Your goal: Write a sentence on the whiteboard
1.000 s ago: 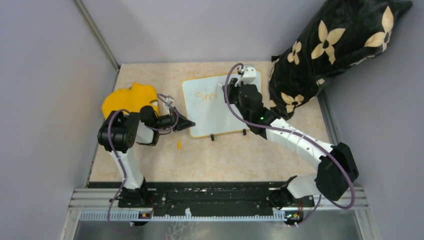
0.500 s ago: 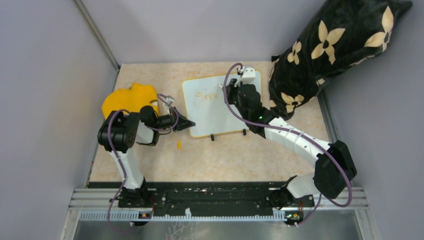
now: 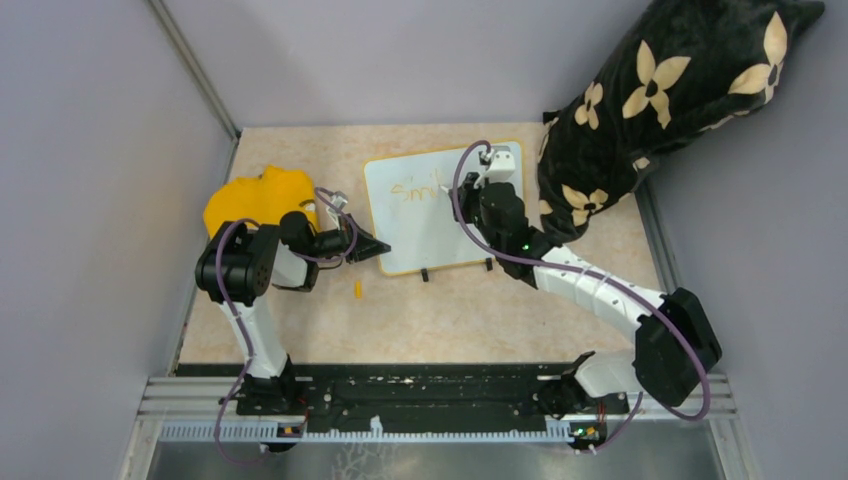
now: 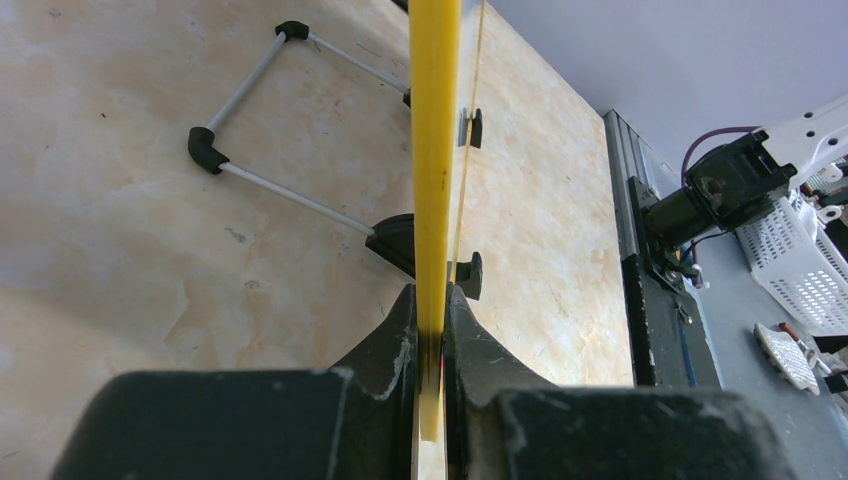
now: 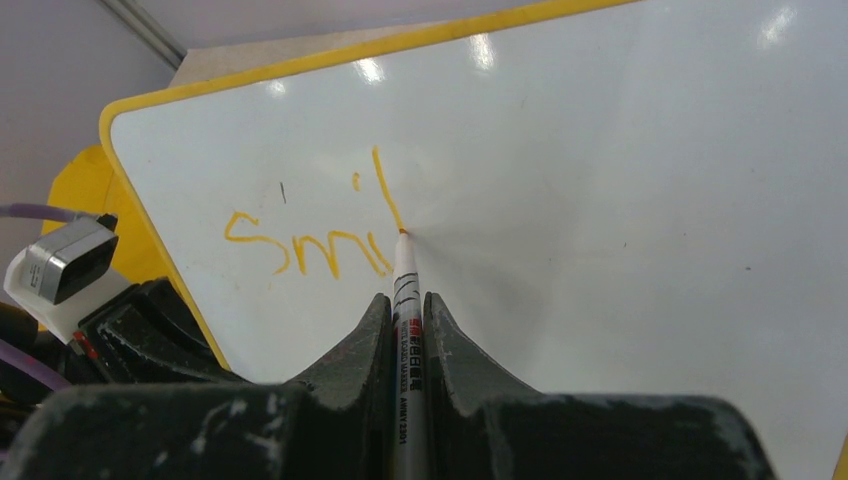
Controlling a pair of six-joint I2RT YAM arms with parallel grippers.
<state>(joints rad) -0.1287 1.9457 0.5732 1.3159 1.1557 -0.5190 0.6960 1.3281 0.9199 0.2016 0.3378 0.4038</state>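
The whiteboard (image 3: 420, 225) stands tilted on the table, white with a thin yellow frame; it fills the right wrist view (image 5: 620, 200). Orange letters reading "Smil" (image 5: 320, 235) are on it, also seen in the top view (image 3: 415, 190). My right gripper (image 5: 405, 305) is shut on a white marker (image 5: 405, 300), whose tip touches the board at the foot of the "l". In the top view the right gripper (image 3: 478, 185) is over the board's upper right. My left gripper (image 4: 432, 300) is shut on the board's yellow edge (image 4: 435, 150), at its lower left corner (image 3: 383, 250).
A yellow cloth (image 3: 255, 198) lies at the left behind the left arm. A small orange marker cap (image 3: 357, 290) lies on the table near the board's front. A black flowered cushion (image 3: 670, 90) fills the back right. The board's wire stand (image 4: 260, 130) shows behind it.
The right gripper moved down the board with the marker, drawing the stroke of the "l" after "Smi". The left arm and the board have not moved.
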